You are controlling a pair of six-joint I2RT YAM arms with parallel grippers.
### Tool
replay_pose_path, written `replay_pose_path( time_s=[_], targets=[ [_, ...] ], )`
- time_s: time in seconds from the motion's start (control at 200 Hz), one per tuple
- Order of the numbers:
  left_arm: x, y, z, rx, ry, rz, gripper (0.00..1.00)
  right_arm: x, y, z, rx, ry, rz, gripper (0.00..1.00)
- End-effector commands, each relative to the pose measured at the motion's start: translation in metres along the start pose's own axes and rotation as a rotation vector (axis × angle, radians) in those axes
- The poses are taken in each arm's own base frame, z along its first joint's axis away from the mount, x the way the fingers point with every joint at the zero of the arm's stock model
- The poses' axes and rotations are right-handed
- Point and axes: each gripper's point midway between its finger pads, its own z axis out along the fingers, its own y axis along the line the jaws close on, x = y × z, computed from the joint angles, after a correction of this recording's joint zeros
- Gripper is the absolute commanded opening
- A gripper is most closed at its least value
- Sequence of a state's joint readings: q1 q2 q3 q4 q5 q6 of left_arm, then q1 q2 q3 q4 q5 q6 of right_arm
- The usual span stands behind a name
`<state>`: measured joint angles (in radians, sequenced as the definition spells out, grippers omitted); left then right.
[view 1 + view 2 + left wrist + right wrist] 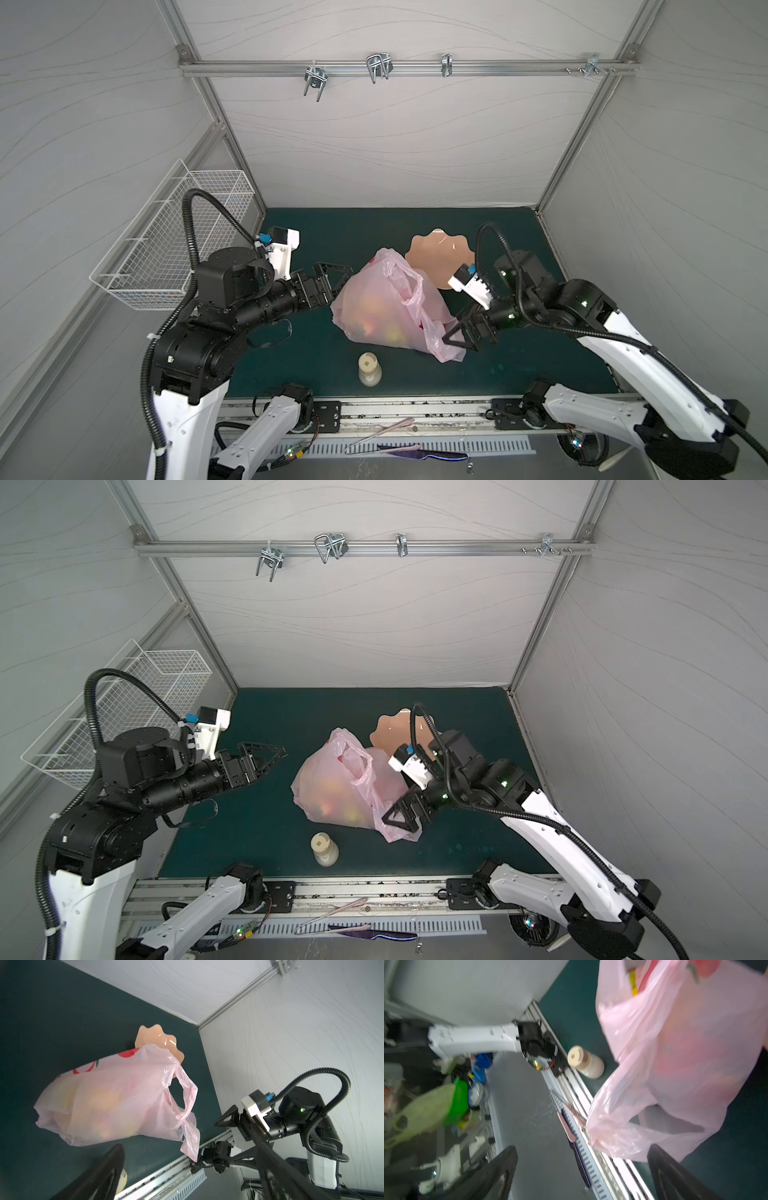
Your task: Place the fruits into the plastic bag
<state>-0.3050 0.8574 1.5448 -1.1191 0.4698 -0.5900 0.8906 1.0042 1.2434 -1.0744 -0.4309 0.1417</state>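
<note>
Pink film, thin and translucent: the plastic bag (374, 307) lies slumped on its side near the middle of the table (316, 232). Its mouth and loop handles (187, 1101) are turned toward the right edge. The fruits (376, 326) show only as yellow and reddish blurs through the film, bunched toward the closed end. I see none loose on the table, and the peach scalloped dish (432, 253), partly hidden behind the bag, looks empty, so I judge the filling done.

My left tool (343, 284) hovers wide open high above and to the left of the bag's closed end, not touching it. My right tool (454, 343) is spread wide too, at the handle nearest the front edge. Film lies by its fingers, but nothing is pinched.

I expect the bag to be soft, slippery and light, with a loose load that rolls. Film grabbed mid-wall would likely stretch or slide. I would take both handles, bunched together, and lift slowly, mouth upward.

A cream bottle (369, 368) stands near the front edge, apart from the bag.
</note>
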Motion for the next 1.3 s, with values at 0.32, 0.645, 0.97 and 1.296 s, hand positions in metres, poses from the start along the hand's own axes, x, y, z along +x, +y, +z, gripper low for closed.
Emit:
replay_pose_path(
  time_s=[0.32, 0.645, 0.97, 1.296],
  targets=[
    [0.048, -0.011, 0.071, -0.188, 0.168, 0.091, 0.99, 0.016, -0.047, 0.059, 0.466, 0.051, -0.234, 0.99],
    [0.05, -0.005, 0.079, -0.241, 0.129, -0.154, 0.98, -0.012, -0.09, 0.052, 0.691, -0.094, -0.29, 0.92],
    [0.049, -0.017, 0.089, -0.247, 0.117, -0.294, 0.96, -0.029, -0.094, 0.015, 0.572, -0.211, -0.215, 0.1],
    [0.05, -0.032, 0.122, -0.279, 0.143, -0.43, 0.95, -0.027, -0.08, 0.018, 0.455, -0.219, -0.18, 0.0]
  ],
)
